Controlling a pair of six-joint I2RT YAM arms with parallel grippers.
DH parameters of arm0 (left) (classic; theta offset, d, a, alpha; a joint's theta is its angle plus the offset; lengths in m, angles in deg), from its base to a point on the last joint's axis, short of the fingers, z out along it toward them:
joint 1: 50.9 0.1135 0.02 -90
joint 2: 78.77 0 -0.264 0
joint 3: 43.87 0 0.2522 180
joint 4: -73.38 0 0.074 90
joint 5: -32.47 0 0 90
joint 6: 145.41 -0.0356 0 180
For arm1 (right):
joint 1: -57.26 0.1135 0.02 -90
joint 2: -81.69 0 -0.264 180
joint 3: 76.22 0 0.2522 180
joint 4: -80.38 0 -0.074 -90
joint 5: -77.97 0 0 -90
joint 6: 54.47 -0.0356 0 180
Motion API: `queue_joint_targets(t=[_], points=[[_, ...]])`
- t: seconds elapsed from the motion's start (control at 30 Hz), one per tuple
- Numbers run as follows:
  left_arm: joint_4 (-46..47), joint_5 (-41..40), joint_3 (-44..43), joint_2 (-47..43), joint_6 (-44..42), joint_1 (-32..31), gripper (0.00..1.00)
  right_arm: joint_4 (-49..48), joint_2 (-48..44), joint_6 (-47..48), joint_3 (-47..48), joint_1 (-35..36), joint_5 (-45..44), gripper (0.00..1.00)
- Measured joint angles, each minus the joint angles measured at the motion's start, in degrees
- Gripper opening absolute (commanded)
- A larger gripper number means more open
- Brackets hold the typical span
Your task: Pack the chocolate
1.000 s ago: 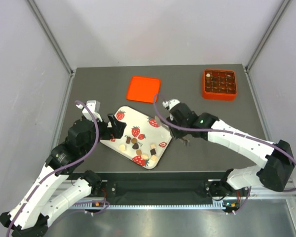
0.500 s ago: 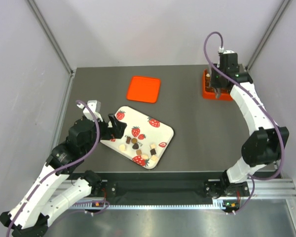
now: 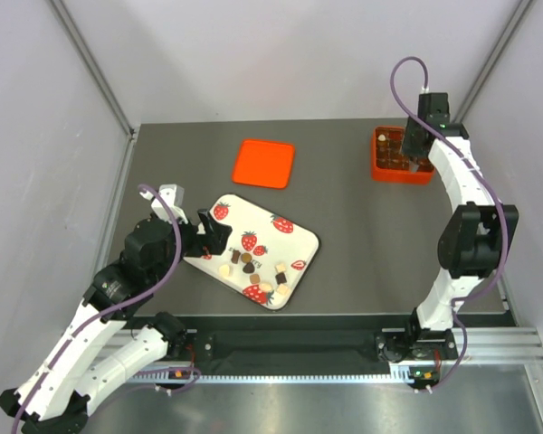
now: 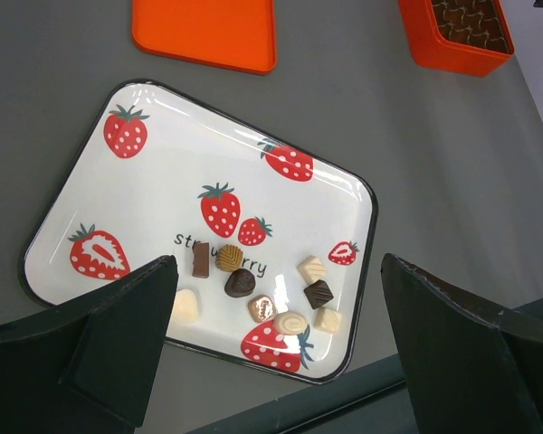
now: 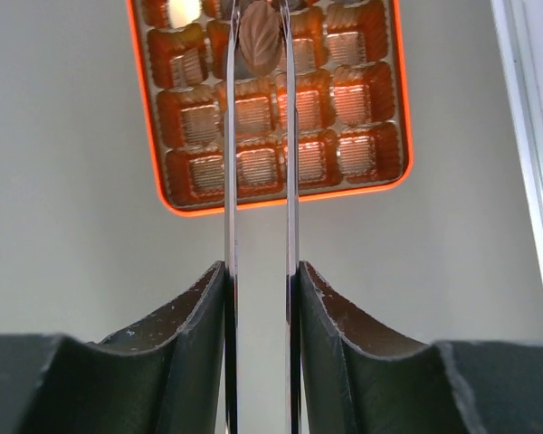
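Right tool (image 5: pixel 260 14): we see its two thin blades drawn narrow and almost parallel, pinching one piece between their tips.
Chocolate piece (image 5: pixel 261 43): mid-brown and oval, with a ribbed, leaf-like top. The blades grip it on both sides. We cannot tell whether it touches anything below it.
Orange box (image 5: pixel 281 201): it sits on the table directly under the right tool's tips. In the wrist view the blades flank its second column of cells from the left. The cells nearest the tool's body show only ridged brown liners. A pale piece (image 5: pixel 183 9) sits in a far cell, left of the blades.
Left tool (image 4: pixel 278 267): we find its fingers spread wide, holding and touching nothing, above the near end of the tray.
Loose chocolates (image 4: pixel 253 285): a small cluster lies just below and between the left tool's fingers, on the tray's near side. We make out a dark bar, a golden ridged round, a dark heart, and several cream and light brown pieces.
Strawberry tray (image 4: pixel 163 181): white with a dark rim and red strawberry prints. It lies flat on the table, reaching away from under the left tool.
Orange lid (image 4: pixel 204 32): it lies flat on the table beyond the tray and apart from it.
Table (image 3: pixel 362 226): dark grey. In the top view a broad stretch of it separates the left tool from the right tool and the box in the far right corner.
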Motion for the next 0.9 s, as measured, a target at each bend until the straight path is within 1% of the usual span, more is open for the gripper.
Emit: queue_joint_targets(t=[0.43, 0.47, 0.7, 0.73, 0.77, 0.9], points=[[-0.07, -0.24, 0.00, 0.00, -0.02, 0.00, 0.99, -2.64, 3.87, 0.66, -0.52, -3.28, -0.76, 0.34], [-0.07, -0.24, 0.00, 0.00, -0.02, 0.00, 0.99, -2.75, 4.37, 0.72, -0.52, -3.30, -0.79, 0.36], [-0.15, -0.26, 0.00, 0.00, -0.02, 0.00, 0.99, -2.89, 6.69, 0.90, -0.52, -3.30, -0.50, 0.37], [-0.24, -0.26, 0.00, 0.00, -0.02, 0.00, 0.99, -2.91, 6.80, 0.90, -0.50, -3.30, -0.39, 0.38], [-0.37, -0.26, 0.00, 0.00, -0.02, 0.00, 0.99, -2.93, 6.91, 0.90, -0.48, -3.30, -0.35, 0.41], [-0.50, -0.28, 0.00, 0.00, -0.02, 0.00, 0.99, -3.15, 7.13, 0.98, -0.46, -3.30, -0.31, 0.42]])
